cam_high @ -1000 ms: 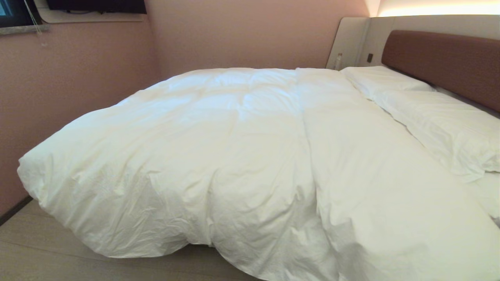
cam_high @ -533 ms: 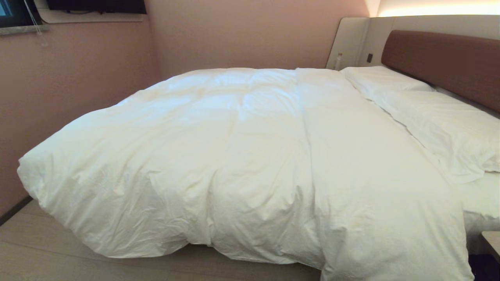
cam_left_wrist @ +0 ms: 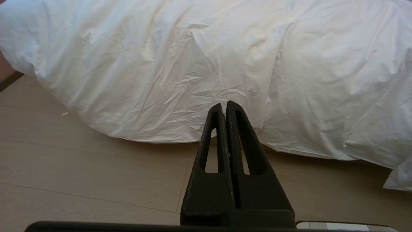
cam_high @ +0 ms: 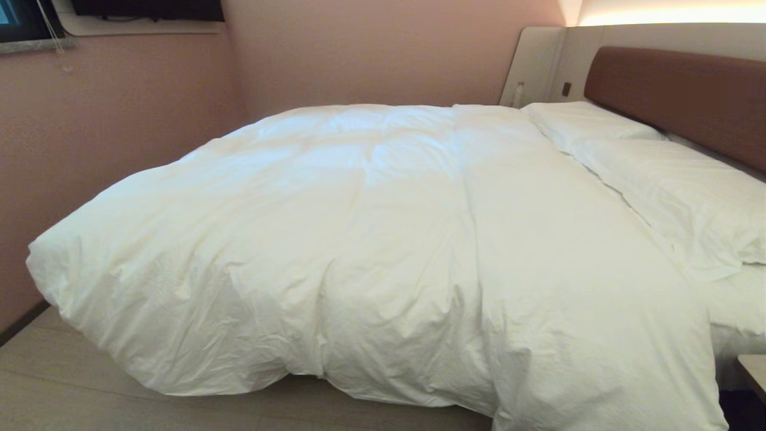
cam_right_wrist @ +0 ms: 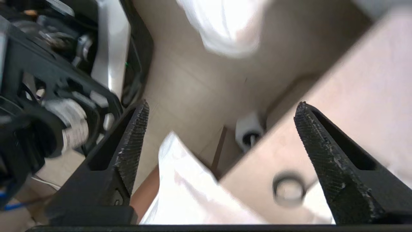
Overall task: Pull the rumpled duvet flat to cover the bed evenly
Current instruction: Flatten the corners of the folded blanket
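Your pale wood-plank floor (cam_left_wrist: 80, 174) runs beside the wide low bed (cam_high: 733, 311). Your left gripper (cam_left_wrist: 225, 108) is pressed together, empty, hovering near the puffy white creased duvet (cam_high: 383, 239), which spreads across that bed and drapes over its near edge. Your right gripper (cam_right_wrist: 222, 108) gapes wide, holding nothing.

duvet (cam_high: 383, 239) on bed (cam_high: 739, 317), pillows (cam_high: 670, 185) right

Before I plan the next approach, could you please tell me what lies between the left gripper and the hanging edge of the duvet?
Only bare wood-look floor shows between the left gripper and the duvet, as seen in the left wrist view.
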